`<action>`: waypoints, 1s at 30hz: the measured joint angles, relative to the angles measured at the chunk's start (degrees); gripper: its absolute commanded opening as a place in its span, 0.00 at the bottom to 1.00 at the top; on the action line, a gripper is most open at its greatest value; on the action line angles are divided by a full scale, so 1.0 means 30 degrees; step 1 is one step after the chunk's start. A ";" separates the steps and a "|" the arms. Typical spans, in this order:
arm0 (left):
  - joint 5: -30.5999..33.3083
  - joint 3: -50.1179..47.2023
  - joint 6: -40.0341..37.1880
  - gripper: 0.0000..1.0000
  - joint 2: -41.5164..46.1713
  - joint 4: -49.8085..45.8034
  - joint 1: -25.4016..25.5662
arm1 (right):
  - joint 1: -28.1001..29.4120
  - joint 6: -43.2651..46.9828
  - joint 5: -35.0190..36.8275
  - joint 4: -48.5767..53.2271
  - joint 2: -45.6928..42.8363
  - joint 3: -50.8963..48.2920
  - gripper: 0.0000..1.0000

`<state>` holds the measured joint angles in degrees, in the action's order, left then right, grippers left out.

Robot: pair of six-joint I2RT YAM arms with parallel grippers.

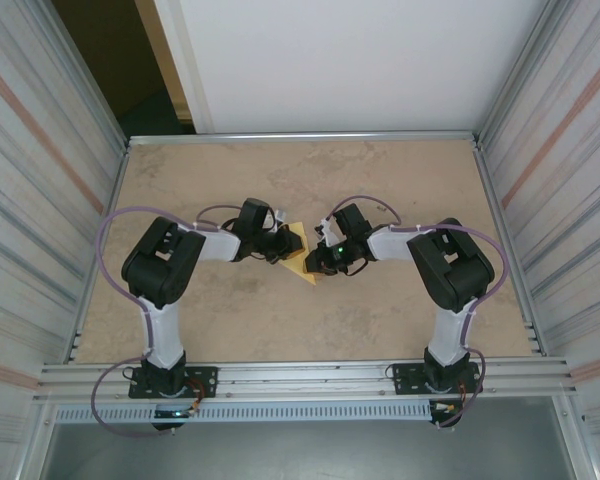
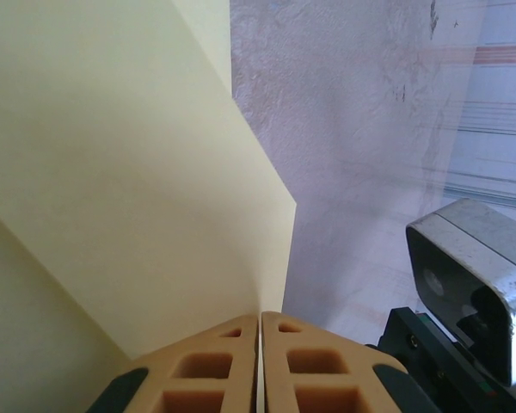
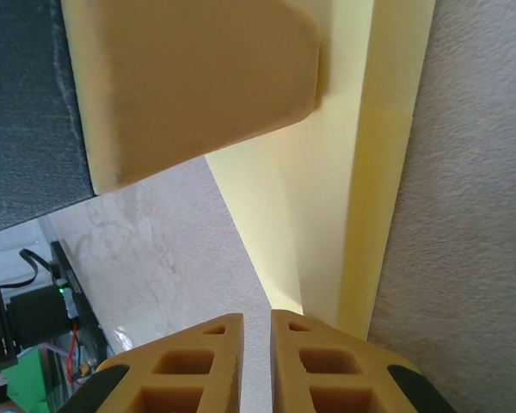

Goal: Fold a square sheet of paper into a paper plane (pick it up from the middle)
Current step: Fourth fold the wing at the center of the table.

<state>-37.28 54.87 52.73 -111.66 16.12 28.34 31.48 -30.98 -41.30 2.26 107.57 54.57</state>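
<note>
Flanking the mottled beige tabletop [image 1: 230, 180], striped cloth walls [image 1: 40, 150] L & R; white wall [image 1: 330, 60] at top, dark doorway [image 1: 130, 70] upper left. Mid-frame, the square sheet of paper [image 1: 298, 250], pinched by left gripper [image 2: 260, 340], pads tight together. Right gripper [image 3: 256, 331] fingers narrow, slim gap, paper edge beside; can't tell if gripping.

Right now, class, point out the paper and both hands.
paper [image 2: 112, 189]: left wrist view, flat face.
left hand [image 2: 260, 331]: left wrist view, between fingertips.
right hand [image 3: 256, 331]: right wrist view, between fingertips.

Narrow gap between right fingers [image 3: 327, 370]; folded yellow paper [image 3: 344, 215] maybe touching; left finger [image 3: 189, 86] above.
</note>
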 measured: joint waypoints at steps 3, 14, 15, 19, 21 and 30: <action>0.0007 0.0015 0.0000 0.11 -0.0095 -0.0022 0.0000 | 0.0000 0.0000 0.0197 0.0007 0.0036 0.0000 0.16; 0.0102 0.0087 -0.0007 0.11 -0.0117 -0.0372 0.0000 | 0.0000 0.0000 0.0408 0.0000 0.0146 0.0000 0.16; 0.0102 0.0095 0.0000 0.12 -0.0131 -0.0379 0.0000 | 0.0000 0.0000 0.0408 0.0000 0.0175 0.0000 0.16; 0.0102 0.0175 0.0000 0.11 -0.0328 -0.0437 0.0000 | 0.0000 0.0000 0.0401 -0.0007 0.0357 0.0000 0.16; 0.0095 0.0175 -0.0007 0.11 -0.0357 -0.0437 0.0000 | 0.0000 0.0000 0.0408 -0.0007 0.0372 0.0000 0.16; 0.0095 0.0357 -0.0095 0.12 -0.0357 -0.0612 0.0000 | 0.0000 0.0015 0.0546 0.0087 0.0423 0.0000 0.15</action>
<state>-36.99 55.94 52.45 -112.73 14.28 28.34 31.48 -30.94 -39.66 2.52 108.84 54.57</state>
